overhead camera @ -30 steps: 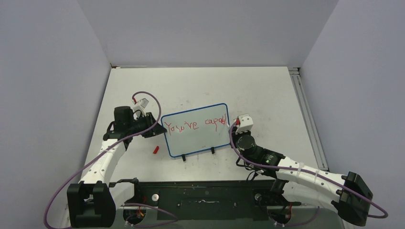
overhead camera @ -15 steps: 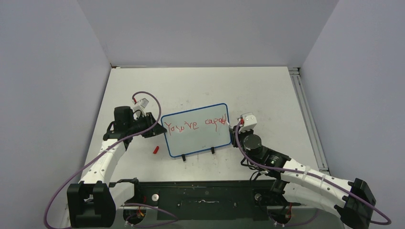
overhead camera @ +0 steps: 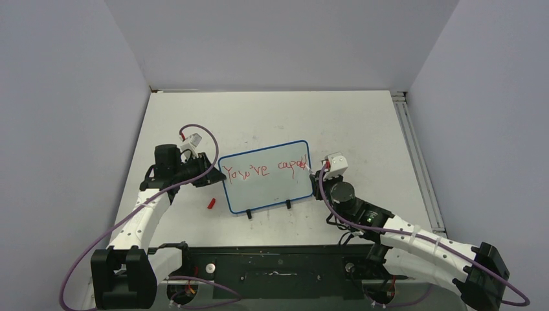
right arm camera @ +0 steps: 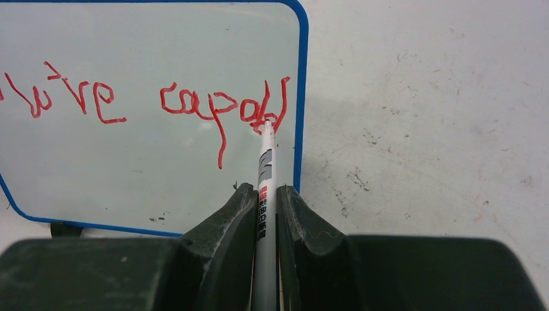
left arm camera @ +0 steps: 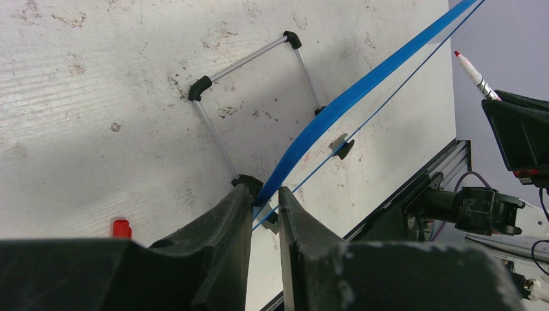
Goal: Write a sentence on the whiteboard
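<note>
One blue-framed whiteboard (overhead camera: pixel 265 188) carries one red sentence (right arm camera: pixel 220 107), on one line. The left fingers (left arm camera: pixel 220 240) clamp its frame; the right fingers (right arm camera: pixel 226 227) clamp one marker (right arm camera: pixel 266 175).

Brightness: bright, even, soft light in all three views.
Shadows: faint and short on the table (overhead camera: pixel 362 123), lying close under the arms.
Glare: nothing harsh; the whiteboard (right arm camera: pixel 129 149) carries a dull greyish sheen.
Focus: red lettering (right arm camera: pixel 220 107) and marker (right arm camera: pixel 266 168) are crisp; the left gripper (left arm camera: pixel 265 190) and right gripper (right arm camera: pixel 265 188) look soft and grainy up close.
Distortion: the top view's walls splay outward toward the edges.
</note>
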